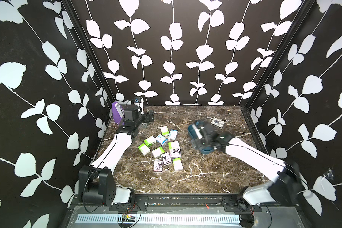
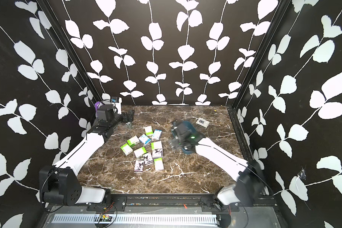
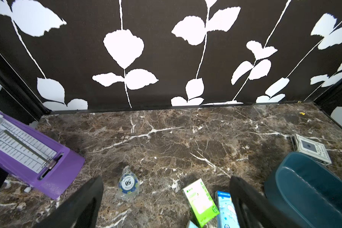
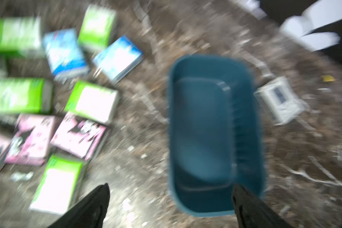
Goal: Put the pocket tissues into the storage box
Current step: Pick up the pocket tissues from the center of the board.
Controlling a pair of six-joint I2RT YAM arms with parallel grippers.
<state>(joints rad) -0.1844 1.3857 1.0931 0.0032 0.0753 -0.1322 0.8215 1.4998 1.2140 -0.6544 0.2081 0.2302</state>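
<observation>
Jaws on both arms gape empty; the storage box [image 4: 205, 128] lies lengthwise front-to-back.

- pocket tissues [image 1: 158, 152]: white with green, blue or pink-and-black print
- storage box [image 4: 205, 128]: dark teal-blue
- metronome [image 3: 63, 177]: purple
- table [image 1: 186, 177]: brown marble, white veins
- walls [image 1: 156, 59]: black, white leaves

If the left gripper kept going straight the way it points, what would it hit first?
Likely the back wall; the wrapped poker chip lies well below the path of the left gripper. Beyond the chip, only bare marble shows up to the back wall.
</observation>
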